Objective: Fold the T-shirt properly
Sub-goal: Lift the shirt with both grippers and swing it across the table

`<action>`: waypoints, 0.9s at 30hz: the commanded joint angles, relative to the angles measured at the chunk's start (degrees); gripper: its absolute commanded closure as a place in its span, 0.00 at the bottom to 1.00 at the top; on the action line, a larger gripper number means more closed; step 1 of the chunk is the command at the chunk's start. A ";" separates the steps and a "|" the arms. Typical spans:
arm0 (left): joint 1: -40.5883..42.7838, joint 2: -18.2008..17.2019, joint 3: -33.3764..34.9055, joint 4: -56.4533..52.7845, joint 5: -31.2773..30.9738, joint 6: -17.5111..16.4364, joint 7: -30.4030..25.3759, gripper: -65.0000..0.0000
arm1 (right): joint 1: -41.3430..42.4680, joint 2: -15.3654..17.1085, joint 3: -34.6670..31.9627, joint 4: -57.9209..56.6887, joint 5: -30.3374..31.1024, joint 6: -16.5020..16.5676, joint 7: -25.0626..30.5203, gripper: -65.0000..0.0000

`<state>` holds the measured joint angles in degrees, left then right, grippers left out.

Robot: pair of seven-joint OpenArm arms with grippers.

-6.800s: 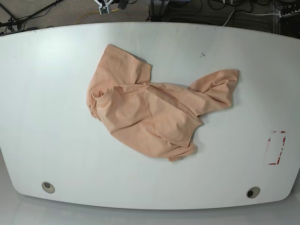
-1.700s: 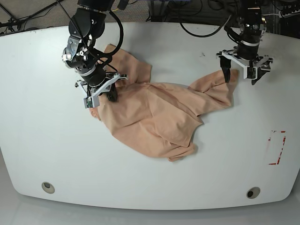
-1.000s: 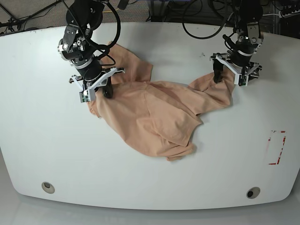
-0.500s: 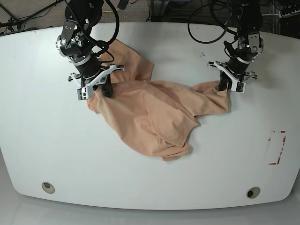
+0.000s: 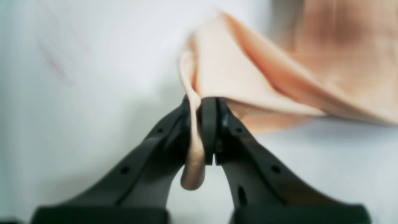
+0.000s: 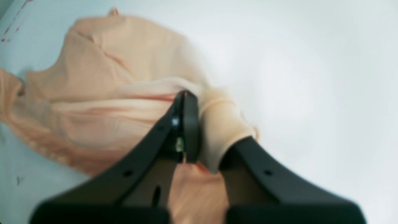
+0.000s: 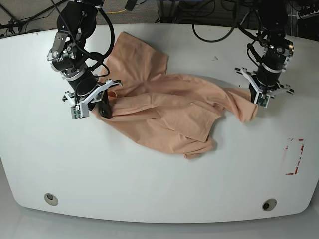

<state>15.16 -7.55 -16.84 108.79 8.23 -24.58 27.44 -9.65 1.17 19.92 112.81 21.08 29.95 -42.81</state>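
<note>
Peach T-shirt crumpled mid-table, stretched between both arms. Left gripper clamped on a thin fold of cloth at the shirt's edge. Right gripper likewise pinched tight on bunched fabric at the opposite end.

White table, rounded corners. Two round grommet holes near front edge: one left, one right. Red-marked rectangle at right. Cables on floor behind.
</note>
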 commanded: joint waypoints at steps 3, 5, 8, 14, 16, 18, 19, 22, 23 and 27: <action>-4.21 -0.58 -0.35 3.34 3.24 0.62 -0.06 1.00 | 4.68 2.30 0.25 1.16 0.68 -0.02 1.44 1.00; -7.11 -0.58 -0.26 3.60 5.97 0.62 -0.06 1.00 | 7.23 3.80 0.25 0.99 0.59 -0.11 1.44 1.00; -11.16 -0.58 -0.26 3.60 9.92 0.62 -0.06 1.00 | 10.31 5.38 -0.01 0.55 -0.38 -0.11 1.36 1.00; -20.65 -0.67 0.09 3.25 16.17 0.53 -0.06 1.00 | 18.66 9.60 -0.36 -3.14 -0.73 -0.11 0.83 1.00; -24.26 -0.67 0.80 3.16 18.63 0.53 0.03 1.00 | 22.62 11.18 -0.36 -5.25 -0.64 -0.02 -0.93 1.00; -26.89 -0.93 2.12 3.16 20.47 0.53 0.91 1.00 | 25.96 12.41 -0.36 -7.10 -0.64 0.59 -2.25 1.00; -28.92 -1.02 3.08 3.16 21.35 0.45 2.67 1.00 | 28.77 13.47 -0.36 -8.51 -0.64 1.74 -3.22 1.00; -34.01 -1.02 4.40 3.16 22.41 0.36 7.24 1.00 | 34.40 15.31 -0.36 -11.85 -1.08 3.58 -4.89 1.00; -36.56 -1.11 4.75 3.16 22.41 0.36 9.44 1.00 | 37.21 16.11 -0.36 -13.25 -1.08 3.94 -5.59 1.00; -44.21 -2.25 5.37 3.16 22.41 0.18 15.86 1.00 | 46.09 18.92 -0.45 -17.21 -0.99 5.17 -8.31 1.00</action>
<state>-24.60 -8.23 -11.57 110.87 29.89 -25.36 42.11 30.96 18.13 19.35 95.98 19.57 35.07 -52.07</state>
